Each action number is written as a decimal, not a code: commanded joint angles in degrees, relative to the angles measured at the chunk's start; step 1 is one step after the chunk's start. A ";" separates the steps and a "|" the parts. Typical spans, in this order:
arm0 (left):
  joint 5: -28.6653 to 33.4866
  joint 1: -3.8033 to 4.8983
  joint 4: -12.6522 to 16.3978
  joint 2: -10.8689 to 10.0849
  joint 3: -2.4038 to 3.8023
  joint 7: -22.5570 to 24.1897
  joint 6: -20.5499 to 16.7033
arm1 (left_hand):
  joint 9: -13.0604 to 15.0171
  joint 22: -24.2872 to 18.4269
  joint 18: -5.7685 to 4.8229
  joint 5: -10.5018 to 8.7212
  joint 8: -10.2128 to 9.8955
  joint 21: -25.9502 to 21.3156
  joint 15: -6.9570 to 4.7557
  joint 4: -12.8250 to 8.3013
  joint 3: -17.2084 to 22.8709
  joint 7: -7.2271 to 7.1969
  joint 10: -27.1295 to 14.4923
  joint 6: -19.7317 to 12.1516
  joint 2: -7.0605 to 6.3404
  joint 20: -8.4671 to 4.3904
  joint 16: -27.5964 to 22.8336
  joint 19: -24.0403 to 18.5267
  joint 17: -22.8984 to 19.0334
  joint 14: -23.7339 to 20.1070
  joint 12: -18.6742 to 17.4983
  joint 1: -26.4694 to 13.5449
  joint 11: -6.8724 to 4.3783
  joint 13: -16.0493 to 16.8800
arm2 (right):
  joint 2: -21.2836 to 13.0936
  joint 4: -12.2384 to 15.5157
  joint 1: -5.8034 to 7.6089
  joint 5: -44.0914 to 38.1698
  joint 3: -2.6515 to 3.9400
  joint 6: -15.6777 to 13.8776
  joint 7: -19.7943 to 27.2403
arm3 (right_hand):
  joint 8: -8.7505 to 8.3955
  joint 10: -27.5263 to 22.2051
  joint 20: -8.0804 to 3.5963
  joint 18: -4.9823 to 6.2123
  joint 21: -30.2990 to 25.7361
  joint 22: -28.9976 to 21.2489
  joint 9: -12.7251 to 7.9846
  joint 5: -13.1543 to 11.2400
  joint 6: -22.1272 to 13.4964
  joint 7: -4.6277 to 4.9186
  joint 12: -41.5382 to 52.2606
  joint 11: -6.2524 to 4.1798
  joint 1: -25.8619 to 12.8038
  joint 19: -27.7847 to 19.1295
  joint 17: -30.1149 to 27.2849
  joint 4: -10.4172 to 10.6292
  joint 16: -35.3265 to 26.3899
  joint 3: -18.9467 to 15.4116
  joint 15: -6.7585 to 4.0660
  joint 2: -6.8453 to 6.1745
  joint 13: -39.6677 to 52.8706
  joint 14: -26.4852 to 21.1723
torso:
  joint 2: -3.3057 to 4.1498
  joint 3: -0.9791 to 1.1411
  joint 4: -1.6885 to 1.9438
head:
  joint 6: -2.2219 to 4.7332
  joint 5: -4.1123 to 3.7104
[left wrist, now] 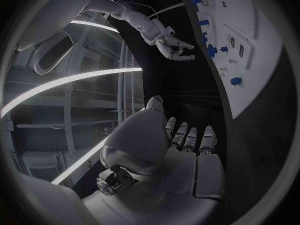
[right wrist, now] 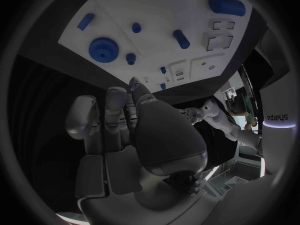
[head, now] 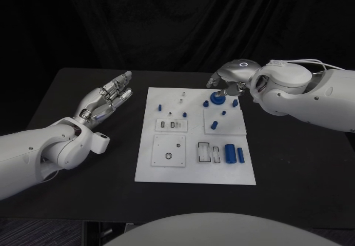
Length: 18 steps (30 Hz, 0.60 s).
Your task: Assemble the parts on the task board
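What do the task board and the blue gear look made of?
Task board: looks like matte white plastic, flat and even, with cut slots and raised square plates; painted metal cannot be ruled out. Blue gear: probably moulded or printed plastic, judging by its uniform saturated blue, dull sheen and fine teeth round the rim.
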 commanded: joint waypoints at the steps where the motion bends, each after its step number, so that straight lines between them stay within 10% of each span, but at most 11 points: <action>1: -1.72 0.27 0.01 0.09 0.05 12.07 -0.56 | 0.04 -0.07 0.96 0.41 0.26 -0.37 -0.26 0.10 0.36 0.00 -0.05 0.09 0.08 -0.59 -0.20 -0.10 -0.05 -0.02 -0.37 0.64 -0.39 -0.08 | 0.62 -0.65 0.11 -3.41 0.04 -0.51 -1.95 | -0.38 -0.09 0.19 -0.46 0.24 0.11 0.11 0.05 0.35 0.25 -0.37 0.36 -0.87 0.06 0.07 0.37 0.31 0.27 0.24 0.05 0.07 0.05 | 1.29 -0.50 0.35 | 0.53 -0.31; 18: -1.82 0.35 0.63 -0.60 0.04 12.28 -1.07 | 0.05 -0.10 0.98 0.90 0.27 -0.41 -0.33 0.06 0.46 0.13 -0.13 0.14 0.13 -0.88 -0.20 -0.13 -0.05 -0.02 -0.44 0.91 -0.47 -0.09 | 1.27 -1.18 -0.10 -3.54 0.04 1.41 -1.04 | -0.71 0.34 0.57 -0.66 1.43 2.04 0.34 -1.17 1.05 1.13 -0.42 0.62 -2.45 0.15 1.90 1.10 1.62 0.87 0.57 -0.58 0.35 0.29 | 2.43 -0.98 0.71 | 2.30 -1.48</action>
